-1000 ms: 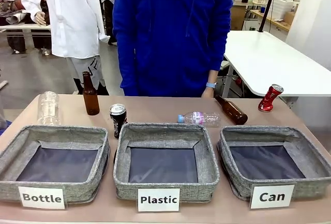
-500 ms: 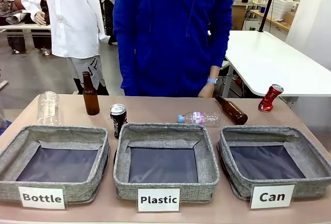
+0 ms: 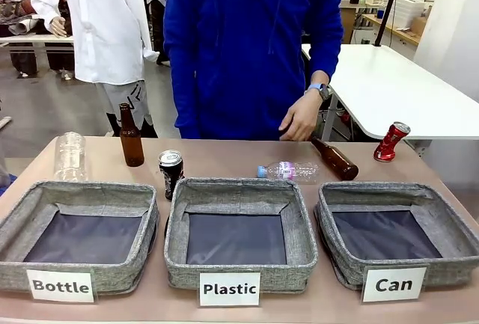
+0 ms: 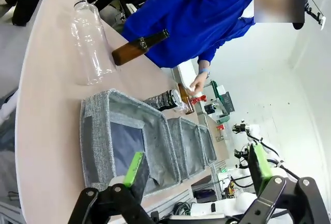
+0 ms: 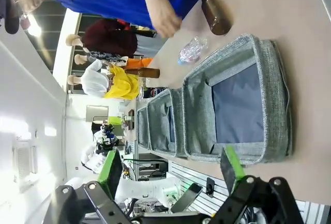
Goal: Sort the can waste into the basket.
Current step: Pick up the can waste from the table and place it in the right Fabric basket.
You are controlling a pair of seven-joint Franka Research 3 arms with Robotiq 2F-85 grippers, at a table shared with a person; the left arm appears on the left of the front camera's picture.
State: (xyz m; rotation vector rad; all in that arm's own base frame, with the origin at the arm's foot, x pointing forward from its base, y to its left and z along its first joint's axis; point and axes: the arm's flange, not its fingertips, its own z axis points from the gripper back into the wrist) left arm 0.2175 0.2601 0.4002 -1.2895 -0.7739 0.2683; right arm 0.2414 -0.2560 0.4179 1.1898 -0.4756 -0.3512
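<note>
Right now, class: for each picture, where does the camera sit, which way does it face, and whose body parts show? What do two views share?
Front view: between the arms, facing across the table at the person; the person's hand shows.
Left wrist view: on the left arm, looking along the basket row; open left hand below.
Right wrist view: on the right arm, facing that row from the Can basket end; open right hand below.
Shared: all three show the person's hand.

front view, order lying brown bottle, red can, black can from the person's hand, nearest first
1. lying brown bottle, just right of the person's hand
2. red can, far right, near the table's back edge
3. black can, left of centre
</note>
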